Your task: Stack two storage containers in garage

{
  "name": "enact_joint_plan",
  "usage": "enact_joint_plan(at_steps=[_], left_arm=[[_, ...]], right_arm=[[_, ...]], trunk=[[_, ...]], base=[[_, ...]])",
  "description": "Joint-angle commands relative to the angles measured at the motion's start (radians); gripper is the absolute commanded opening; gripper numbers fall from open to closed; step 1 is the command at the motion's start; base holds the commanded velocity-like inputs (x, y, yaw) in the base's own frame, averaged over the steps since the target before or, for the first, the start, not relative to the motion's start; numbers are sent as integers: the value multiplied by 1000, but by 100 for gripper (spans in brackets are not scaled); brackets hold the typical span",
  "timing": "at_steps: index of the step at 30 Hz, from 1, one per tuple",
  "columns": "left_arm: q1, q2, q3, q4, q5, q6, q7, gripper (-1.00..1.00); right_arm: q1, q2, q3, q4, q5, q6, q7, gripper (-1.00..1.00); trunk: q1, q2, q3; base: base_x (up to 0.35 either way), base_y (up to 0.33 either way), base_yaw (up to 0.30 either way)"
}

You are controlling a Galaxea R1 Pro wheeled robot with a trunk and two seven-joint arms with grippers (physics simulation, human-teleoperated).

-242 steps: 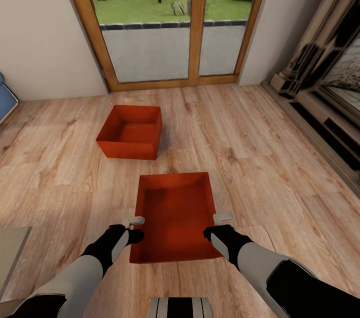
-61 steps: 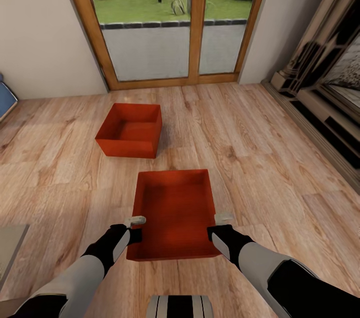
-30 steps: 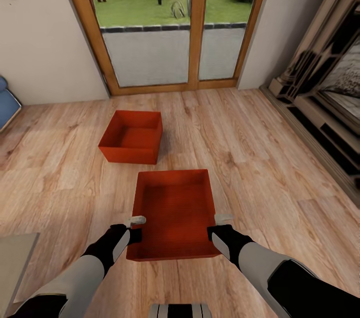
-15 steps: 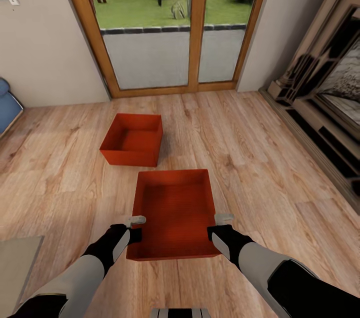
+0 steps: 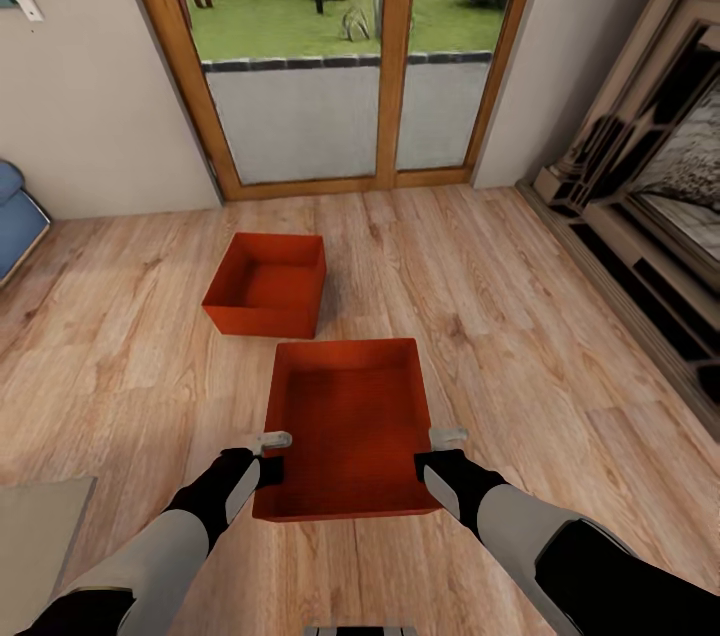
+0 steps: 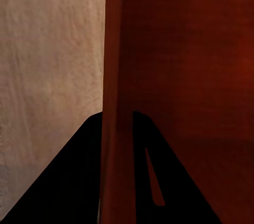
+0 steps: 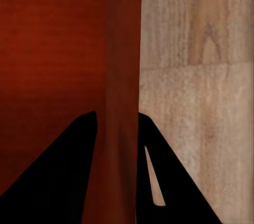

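An orange-red colour, plain and unpatterned, is noted on the near storage container (image 5: 345, 426), with darker shading on its inner walls. The same orange-red is recorded on the far storage container (image 5: 268, 284). The floor (image 5: 500, 316) is seen in light honey-brown wood planks with darker grain streaks. Beige is observed on the walls (image 5: 90, 96). The glass doors (image 5: 340, 46) are framed in warm mid-brown wood; green lawn and grey paving are visible through them. A blue sofa edge (image 5: 15, 216) is noted. The 2 arms are finished in black and light grey. The fireplace surround (image 5: 640, 156) is recorded as tan with black recesses.
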Motion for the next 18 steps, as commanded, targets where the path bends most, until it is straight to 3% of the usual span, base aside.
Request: enact_joint_plan(at_steps=[1,18], left_arm=[[0,0,1,0,-6,8,13,-100],[0,0,-1,0,-6,8,13,-100]], right_arm=[[-1,-1,12,-4,16,7,-6,-100],[-1,2,12,-4,15,5,-6,-100]], trunk=[[-4,7,3],[-69,126,56]], base=[[0,0,0],[0,0,0]])
